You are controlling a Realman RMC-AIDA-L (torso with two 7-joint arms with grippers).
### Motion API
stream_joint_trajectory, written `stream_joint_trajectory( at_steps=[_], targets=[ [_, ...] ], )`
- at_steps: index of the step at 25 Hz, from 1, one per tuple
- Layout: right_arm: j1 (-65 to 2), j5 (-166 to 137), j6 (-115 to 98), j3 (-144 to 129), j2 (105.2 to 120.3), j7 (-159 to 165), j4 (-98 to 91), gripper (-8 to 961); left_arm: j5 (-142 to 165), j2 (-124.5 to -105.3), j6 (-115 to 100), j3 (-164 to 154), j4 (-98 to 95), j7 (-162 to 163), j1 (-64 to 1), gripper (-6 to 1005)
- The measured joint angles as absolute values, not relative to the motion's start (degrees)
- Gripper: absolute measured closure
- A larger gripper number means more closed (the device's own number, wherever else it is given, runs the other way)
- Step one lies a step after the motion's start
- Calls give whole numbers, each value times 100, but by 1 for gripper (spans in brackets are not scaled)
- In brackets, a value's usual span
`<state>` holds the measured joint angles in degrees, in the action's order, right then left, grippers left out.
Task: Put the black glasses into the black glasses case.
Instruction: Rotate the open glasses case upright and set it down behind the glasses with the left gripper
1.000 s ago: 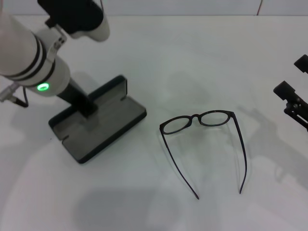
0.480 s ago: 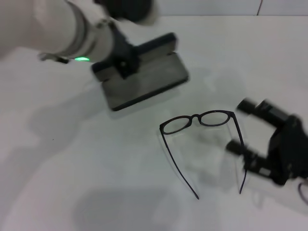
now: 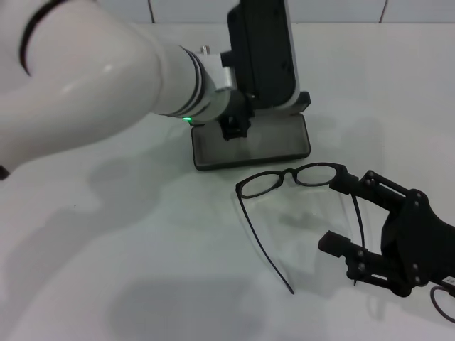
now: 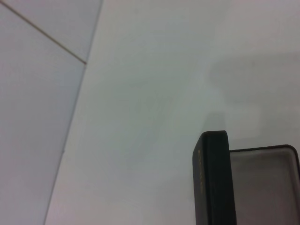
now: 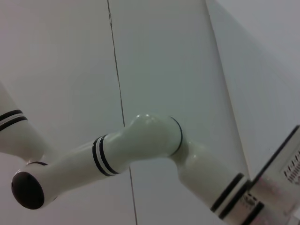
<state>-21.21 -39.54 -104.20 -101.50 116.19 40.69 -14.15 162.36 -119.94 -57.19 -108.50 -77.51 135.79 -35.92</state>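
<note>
Glasses: black glasses [image 3: 298, 177] flat on table [image 3: 128, 270], unfolded, just in front of case.
Case: black glasses case [image 3: 252, 138] open, lid upright.
L gripper: left gripper [image 3: 234, 124] at case; finger state can't tell.
R gripper: right gripper [image 3: 341, 213] wide, high above right temple arm.

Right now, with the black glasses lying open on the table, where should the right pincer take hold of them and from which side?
Probably the right temple arm of the black glasses, near the hinge, from above. It is thin, straight and flat on the table, and the open right pincer is still well above it.
</note>
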Motion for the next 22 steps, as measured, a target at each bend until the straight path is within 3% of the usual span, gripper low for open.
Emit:
stream_joint_trajectory(
  at_steps=[22],
  targets=[
    [-2146, -3936, -10318, -10107, 11619, 4087, -1406, 201, 16242, -12005, -5387, -11159, -7605, 12667, -3550, 775]
  ],
)
